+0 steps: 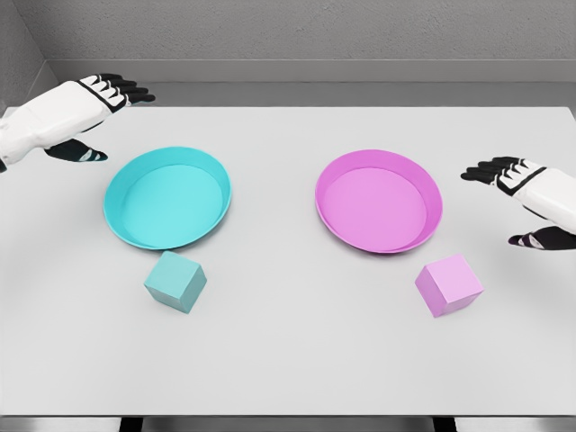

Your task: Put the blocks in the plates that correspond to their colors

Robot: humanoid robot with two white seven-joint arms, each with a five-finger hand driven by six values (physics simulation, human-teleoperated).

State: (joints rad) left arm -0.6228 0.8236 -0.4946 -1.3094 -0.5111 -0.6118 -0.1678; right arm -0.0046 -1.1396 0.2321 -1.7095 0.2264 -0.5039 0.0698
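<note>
Head view: I see a big white tabletop (288, 360) w/ two plates and two blocks on it. The blue plate (168, 197) sits in the middle left of the pic. The pink plate (379, 200) sits in the middle right. Both plates have nothing in them, and they are well apart from each other.

The blue block (175, 282) is on the tabletop just below the blue plate, near its rim but not touching it. It is turned a bit, so a corner points at me. The pink block (449, 284) is on the tabletop below the pink plate, a bit to the right of it, near the rim but apart. It is turned a bit too.

My left hand (90, 112) is in the upper left of the pic, above and left of the blue plate. Its black fingers (126, 90) are spread out and hold nothing. My right hand (520, 193) comes in at the right edge, beside the pink plate & above the pink block. Its fingers (489, 170) are loose and spread too, w/ nothing in them. Both hands are off the blocks and off the plates.
</note>
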